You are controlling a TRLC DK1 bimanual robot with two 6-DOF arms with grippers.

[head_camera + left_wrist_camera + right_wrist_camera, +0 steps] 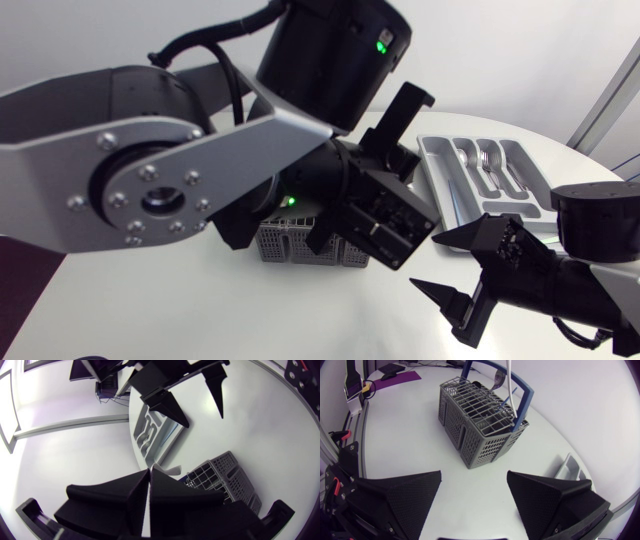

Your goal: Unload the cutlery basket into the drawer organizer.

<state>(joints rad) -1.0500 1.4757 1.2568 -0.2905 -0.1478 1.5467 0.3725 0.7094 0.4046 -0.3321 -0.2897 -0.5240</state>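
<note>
Gripping a slim silver piece of cutlery [509,380] above the cutlery basket [280,240], the left gripper [325,235] has its fingers clenched on it.

From the left wrist, the left gripper [150,472] shows both fingers pressed on the thin piece of cutlery [167,468], whose tip pokes out past them; the cutlery basket [225,472] lies just beyond. The grey cutlery basket [475,425] stands upright on the white desk [200,310], its blue handle [522,390] raised. The right gripper [425,262] hovers near the basket, fingers spread wide and holding nothing; from the right wrist, the right gripper [474,474] faces the basket. The drawer organizer [445,185] lies to the right of the basket, with forks and spoons [490,165] in its compartments.
</note>
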